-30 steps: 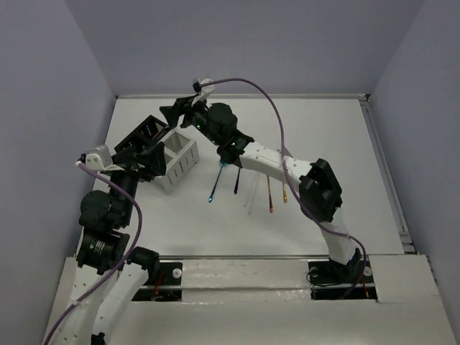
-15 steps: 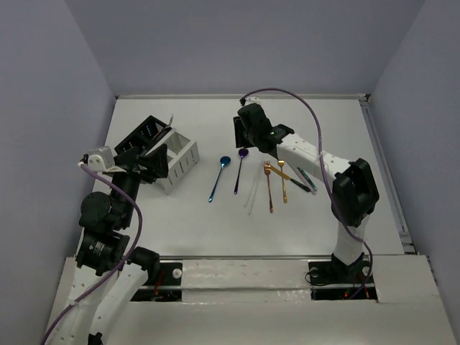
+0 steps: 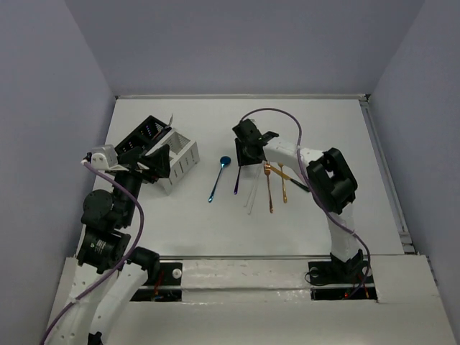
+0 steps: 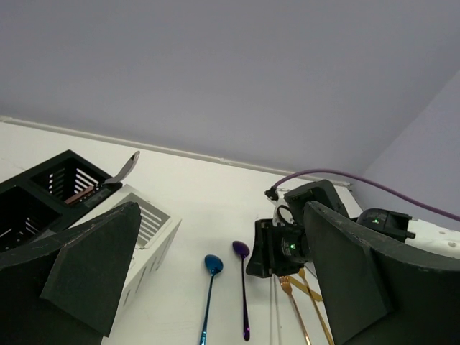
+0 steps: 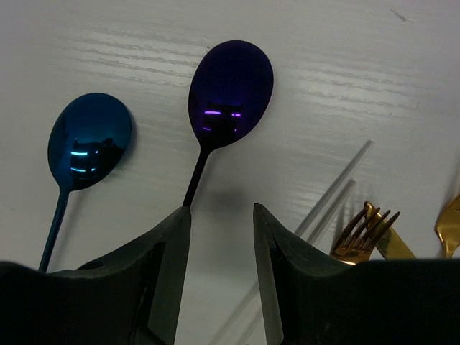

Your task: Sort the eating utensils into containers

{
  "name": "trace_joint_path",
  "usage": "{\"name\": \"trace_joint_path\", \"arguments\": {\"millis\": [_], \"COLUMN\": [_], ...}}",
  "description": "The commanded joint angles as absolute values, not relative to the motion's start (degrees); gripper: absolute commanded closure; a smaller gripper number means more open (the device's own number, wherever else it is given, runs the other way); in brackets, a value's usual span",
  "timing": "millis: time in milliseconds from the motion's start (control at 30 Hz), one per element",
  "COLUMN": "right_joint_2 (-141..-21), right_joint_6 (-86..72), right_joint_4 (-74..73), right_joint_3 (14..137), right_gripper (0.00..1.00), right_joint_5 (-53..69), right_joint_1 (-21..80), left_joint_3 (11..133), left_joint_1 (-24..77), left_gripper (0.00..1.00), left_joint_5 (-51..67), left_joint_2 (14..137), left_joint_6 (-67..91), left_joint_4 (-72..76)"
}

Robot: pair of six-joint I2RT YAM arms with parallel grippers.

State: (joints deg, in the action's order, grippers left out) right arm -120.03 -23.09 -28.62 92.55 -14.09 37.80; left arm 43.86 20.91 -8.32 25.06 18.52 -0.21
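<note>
- Top external: the left pincer (image 3: 154,162) hangs with its jaws wide over two caddies at the left of the desk (image 3: 323,215). The black caddy (image 3: 142,132) is farther back. The white caddy (image 3: 183,157) sits against its near right side.
- The right pincer (image 3: 248,152) is low over the middle of the desk, at the far ends of the loose cutlery.
- That cutlery lies in a row on the desk. From left to right it is a blue spoon (image 3: 218,180), a purple spoon (image 3: 236,181), white chopsticks (image 3: 252,194), two gold forks (image 3: 269,190) and a gold knife with a black handle.
- Left wrist: the wide jaws frame the caddies on the left. A silver knife (image 4: 128,167) leans out of the black caddy, blade up. The right pincer sits low, just beside the purple spoon's bowl.
- Right wrist: the jaws are narrowed about halfway, with bare desk in the gap and nothing gripped.
- The purple spoon's bowl lies just past the tips. Its handle runs to the tip of the finger (image 5: 169,266) on the picture's left and disappears there. I cannot tell whether they touch.
- The blue spoon lies beside the purple one on the left. The chopsticks and one fork's tines are on the right.
</note>
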Motion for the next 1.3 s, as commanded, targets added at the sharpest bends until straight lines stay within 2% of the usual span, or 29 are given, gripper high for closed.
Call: {"name": "trace_joint_path", "arguments": {"millis": [0,267,600,933,967,1000,1067,1267], "right_joint_2": [-120.7,-121.6,-123.4,-126.2,-126.6,-126.7,-126.8,-122.9], "right_joint_6": [-25.4,-26.5,-27.9,-28.3,-28.3,-28.1,-28.0,-27.9], "right_joint_4": [-27.8,-24.4,-21.3,-21.2,-21.6,-22.0,-22.2,-17.3], "right_joint_3": [95.0,94.8,95.0,96.9,97.2,97.6,97.9,97.7], "right_gripper": [0.54,0.59,0.57,0.79,0.83,0.93,1.0,1.0], "right_joint_5": [-12.6,-12.0,-10.7,-11.2,-11.2,-11.4,-11.9,-11.2], "right_joint_1": [37.1,36.6,35.5,34.5,34.5,34.5,34.5,33.9], "left_joint_3": [43.6,43.5,43.4,43.3,43.3,43.3,43.3,43.3], "left_joint_1": [21.1,21.1,21.1,21.1,21.1,21.1,21.1,21.1], "left_gripper": [0.01,0.01,0.01,0.01,0.01,0.01,0.01,0.01], "left_joint_5": [-7.3,-6.9,-6.8,-6.0,-6.0,-6.1,-6.2,-6.0], "left_joint_2": [25.2,25.2,25.3,25.5,25.4,25.4,25.3,25.3], "left_joint_6": [18.4,18.4,18.4,18.5,18.5,18.5,18.5,18.5], "left_joint_4": [2.1,2.2,2.1,2.3,2.3,2.3,2.2,2.3]}}
